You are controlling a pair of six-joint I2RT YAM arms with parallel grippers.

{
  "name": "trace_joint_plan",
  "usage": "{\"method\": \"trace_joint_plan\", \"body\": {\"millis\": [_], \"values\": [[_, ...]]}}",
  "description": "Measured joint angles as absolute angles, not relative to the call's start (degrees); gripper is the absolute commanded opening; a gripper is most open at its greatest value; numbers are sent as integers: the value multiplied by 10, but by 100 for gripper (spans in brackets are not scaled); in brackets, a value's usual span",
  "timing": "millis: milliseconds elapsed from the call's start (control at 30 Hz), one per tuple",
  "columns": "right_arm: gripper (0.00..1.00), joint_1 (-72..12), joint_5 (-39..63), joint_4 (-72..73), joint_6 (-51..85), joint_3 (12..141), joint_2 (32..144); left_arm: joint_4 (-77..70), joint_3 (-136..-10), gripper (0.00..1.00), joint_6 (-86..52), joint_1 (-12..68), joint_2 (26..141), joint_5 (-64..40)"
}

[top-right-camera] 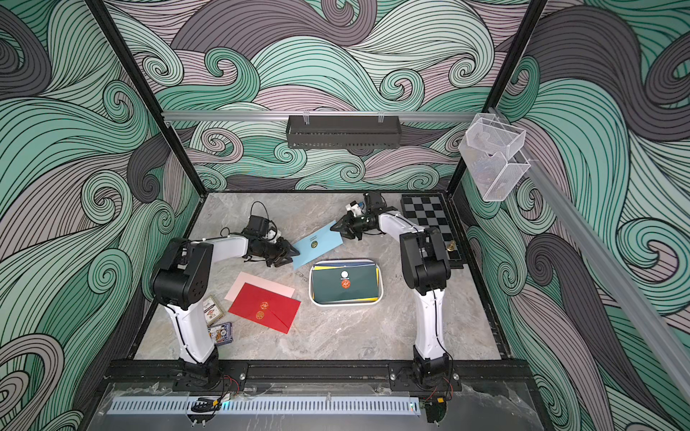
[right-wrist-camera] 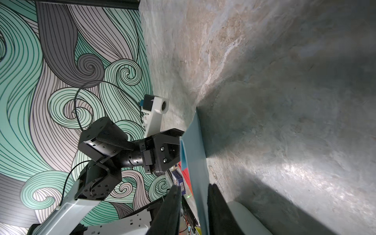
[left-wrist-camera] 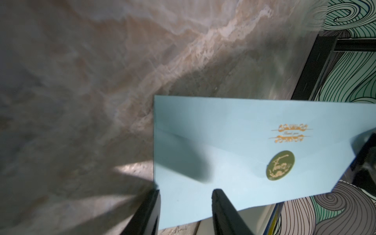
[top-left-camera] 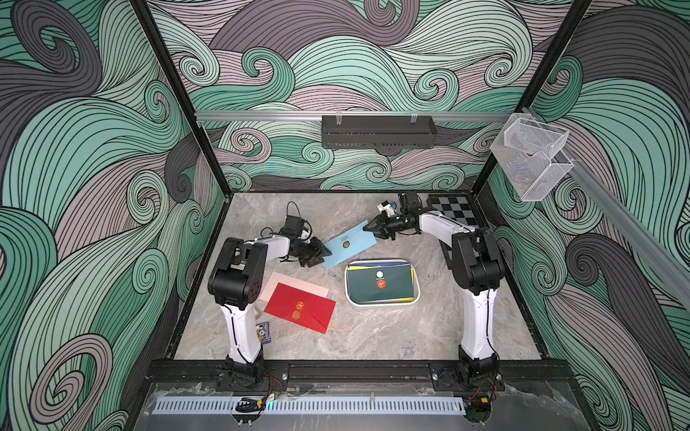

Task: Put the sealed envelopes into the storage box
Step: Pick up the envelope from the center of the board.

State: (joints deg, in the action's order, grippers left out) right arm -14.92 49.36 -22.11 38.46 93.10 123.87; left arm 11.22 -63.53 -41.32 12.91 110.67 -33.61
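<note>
Spanning both claws, blue envelope (top-left-camera: 350, 244) hangs tilted just behind box (top-left-camera: 381, 305)
Left claw (top-left-camera: 326, 253) apart round one corner; right claw (top-left-camera: 369, 227) straddles far end, clamp unclear; likely a handover for squarer lowering.

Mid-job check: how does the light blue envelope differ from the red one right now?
The light blue envelope reaches from the left hand to the right hand; the red envelope lies untouched on the table, overlapping a pink envelope.
The light blue envelope carries one green round seal; the red envelope carries two gold ones.
Both are sealed, and neither is in the storage box yet.
</note>
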Motion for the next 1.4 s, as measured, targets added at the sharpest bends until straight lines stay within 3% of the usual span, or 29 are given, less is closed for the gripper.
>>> {"method": "trace_joint_plan", "body": {"millis": [100,267,433,533,633,900,1133,1400], "values": [[1,-156,483,-231,356,943,1237,149,-635,48,-403,129,1083,-312],[0,-162,459,-249,306,933,1196,237,-645,51,-361,113,973,-262],[0,-162,453,-243,260,897,1083,300,-723,53,-267,94,844,-237],[0,-168,468,-218,227,858,1007,302,-740,54,-180,93,775,-271],[0,-179,504,-188,181,811,945,322,-743,63,-75,94,727,-332],[0,-215,589,-122,39,655,813,500,-858,66,158,131,753,-409],[0,-248,646,-117,-74,629,789,646,-899,65,284,266,780,-360],[0,-251,682,-122,-128,629,802,669,-862,56,311,271,771,-291]]}}
